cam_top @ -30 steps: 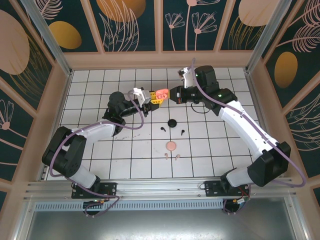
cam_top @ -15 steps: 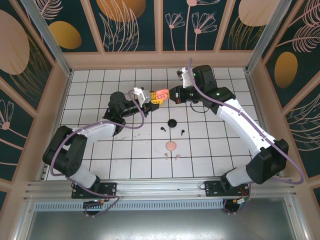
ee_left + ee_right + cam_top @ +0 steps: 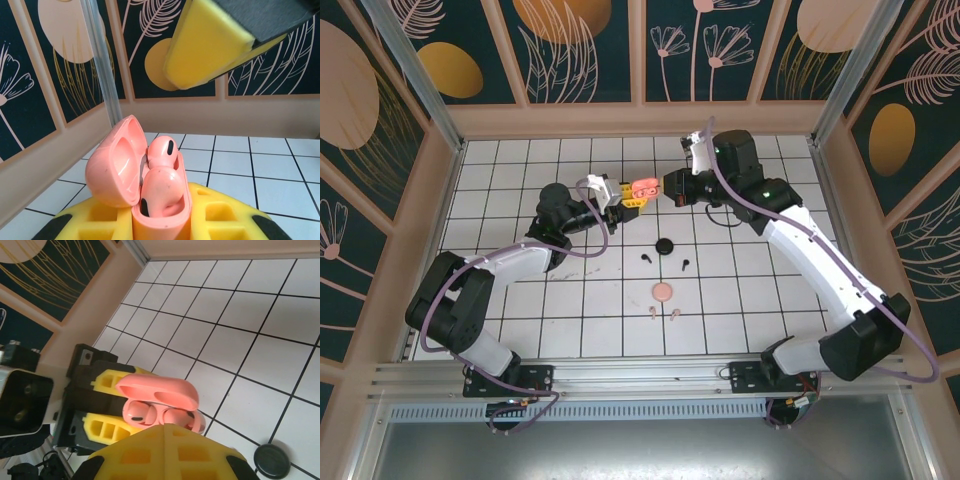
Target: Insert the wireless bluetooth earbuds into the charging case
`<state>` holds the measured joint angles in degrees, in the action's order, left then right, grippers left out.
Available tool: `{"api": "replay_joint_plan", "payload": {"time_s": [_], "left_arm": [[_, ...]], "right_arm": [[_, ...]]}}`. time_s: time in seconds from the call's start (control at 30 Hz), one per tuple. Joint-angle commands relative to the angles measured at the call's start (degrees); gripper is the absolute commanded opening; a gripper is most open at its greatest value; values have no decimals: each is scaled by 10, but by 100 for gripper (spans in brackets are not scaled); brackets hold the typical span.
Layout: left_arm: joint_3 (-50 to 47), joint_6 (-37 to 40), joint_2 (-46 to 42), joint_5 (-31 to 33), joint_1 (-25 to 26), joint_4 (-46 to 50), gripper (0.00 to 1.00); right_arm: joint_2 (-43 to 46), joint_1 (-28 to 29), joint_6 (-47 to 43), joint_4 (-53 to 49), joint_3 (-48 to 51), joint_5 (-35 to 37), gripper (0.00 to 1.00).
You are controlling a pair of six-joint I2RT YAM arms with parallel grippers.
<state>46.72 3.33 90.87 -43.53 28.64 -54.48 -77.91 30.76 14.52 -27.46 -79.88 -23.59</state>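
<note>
My left gripper (image 3: 630,194) is shut on a pink charging case (image 3: 641,188) held above the tiles, its lid swung open. In the left wrist view the case (image 3: 165,220) stands between my yellow fingers (image 3: 90,220), and two pale pink earbuds (image 3: 162,150) (image 3: 160,192) sit in its wells. My right gripper (image 3: 667,188) is shut and empty, with its tips (image 3: 164,432) just short of the case (image 3: 150,390). Both seated earbuds (image 3: 140,412) show under the lid. Two black earbuds (image 3: 646,257) (image 3: 684,264) and two pink ones (image 3: 652,312) (image 3: 674,315) lie loose on the floor.
A round black case (image 3: 665,246) and a round pink case (image 3: 663,291) rest on the white tiles in front of the grippers. The black one also shows in the right wrist view (image 3: 271,461). Panelled walls (image 3: 640,120) ring the floor.
The right gripper has drawn back slightly to the right of the pink case and its wrist has turned a little. The left gripper and the case have stayed still.
</note>
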Motion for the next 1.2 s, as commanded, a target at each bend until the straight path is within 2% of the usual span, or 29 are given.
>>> {"api": "replay_joint_plan", "payload": {"time_s": [0.0,0.13,0.23,0.4,0.53,0.7,0.87,1.0,1.17], "left_arm": [[17,-12,5,-18,3,-34,0],[18,-14,7,-19,3,-27,0],[16,-14,5,-17,3,-24,0],[21,-21,5,-15,3,-25,0],[23,-31,6,0,3,-27,0],[26,-34,8,26,3,-21,0],[40,-46,20,22,3,-7,0],[32,-74,25,20,3,-27,0],[25,-147,54,50,2,-22,0]], "right_arm": [[6,2,10,7,-27,19,0],[-42,0,5,0,-88,38,0],[-112,-4,-6,-35,-168,31,0],[-249,-4,-30,-138,-333,25,0],[-302,3,-50,-214,-399,18,0],[-262,41,-63,-241,-334,39,0],[-172,52,-18,-187,-237,96,0],[-123,11,53,-116,-193,164,0],[-71,-58,121,-24,-94,175,0]]}}
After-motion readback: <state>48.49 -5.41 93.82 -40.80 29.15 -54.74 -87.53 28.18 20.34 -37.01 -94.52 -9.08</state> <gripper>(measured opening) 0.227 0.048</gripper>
